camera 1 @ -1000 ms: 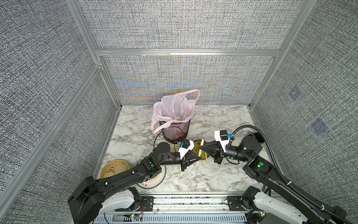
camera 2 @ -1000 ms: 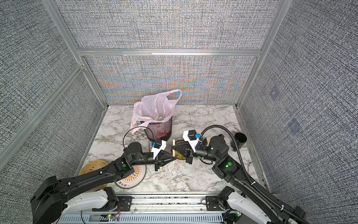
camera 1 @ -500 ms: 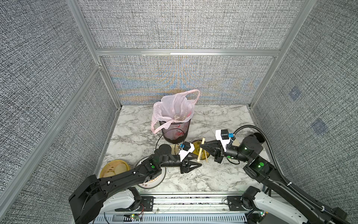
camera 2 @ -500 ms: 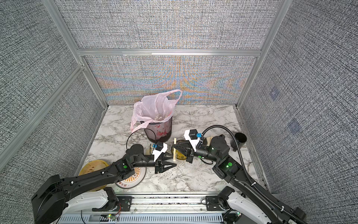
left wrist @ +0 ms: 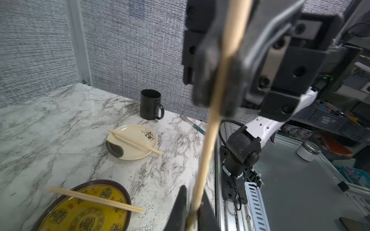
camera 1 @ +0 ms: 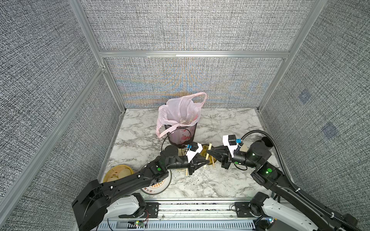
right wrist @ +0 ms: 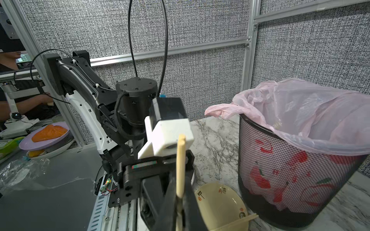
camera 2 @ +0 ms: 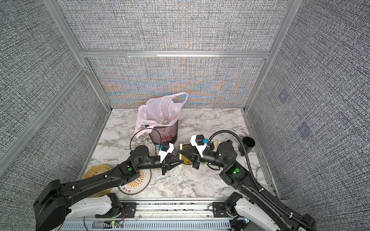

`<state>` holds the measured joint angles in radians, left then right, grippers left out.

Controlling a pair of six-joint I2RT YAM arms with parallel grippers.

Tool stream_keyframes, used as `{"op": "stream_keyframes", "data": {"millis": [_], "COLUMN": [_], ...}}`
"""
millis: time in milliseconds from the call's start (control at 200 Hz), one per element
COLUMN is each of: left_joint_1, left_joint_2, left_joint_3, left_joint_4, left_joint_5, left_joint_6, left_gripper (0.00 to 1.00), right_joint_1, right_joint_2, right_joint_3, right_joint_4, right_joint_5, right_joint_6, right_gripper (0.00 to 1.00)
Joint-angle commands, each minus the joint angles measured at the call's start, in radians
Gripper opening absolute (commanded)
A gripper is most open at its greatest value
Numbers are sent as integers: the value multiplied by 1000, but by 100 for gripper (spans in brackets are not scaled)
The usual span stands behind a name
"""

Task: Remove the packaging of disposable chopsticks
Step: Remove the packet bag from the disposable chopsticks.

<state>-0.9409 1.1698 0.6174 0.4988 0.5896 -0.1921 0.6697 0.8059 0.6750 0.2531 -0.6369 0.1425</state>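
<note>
1. Chopsticks sit above the counter, your left claw closing on them.
2. Your right claw pinches the same pair farther along.
3. Behind stands the pink-bagged mesh bin.

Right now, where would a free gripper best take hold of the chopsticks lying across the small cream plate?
Grip the tip that overhangs the rim, from above, jaws across both sticks. The chopsticks lie flat, side by side, on the cream plate; their middle sits low in the dish, while the overhanging tip probably leaves finger room.
</note>
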Motion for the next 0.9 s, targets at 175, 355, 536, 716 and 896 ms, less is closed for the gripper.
{"op": "stream_keyframes", "data": {"millis": [175, 355, 536, 716, 896], "left_joint_1": [2, 2, 2, 2, 1], "left_joint_2": [-15, -42, -37, -56, -59], "left_joint_3": [-9, -16, -10, -15, -13], "left_joint_4": [20, 15, 23, 14, 11], "left_joint_5": [13, 12, 37, 16, 18], "left_joint_6": [-17, -13, -18, -21, -20], "left_gripper": [0, 0, 0, 0, 0], "right_joint_1": [3, 2, 3, 1, 2], "right_joint_2": [11, 5, 51, 53, 39], "right_joint_3": [-3, -23, 2, -7, -25], "right_joint_4": [5, -2, -20, -24, -17], "right_joint_5": [-30, -40, -69, -52, -47], "right_joint_6": [-1, 2, -3, -6, -12], "right_gripper": [38, 42, 25, 16, 11]}}
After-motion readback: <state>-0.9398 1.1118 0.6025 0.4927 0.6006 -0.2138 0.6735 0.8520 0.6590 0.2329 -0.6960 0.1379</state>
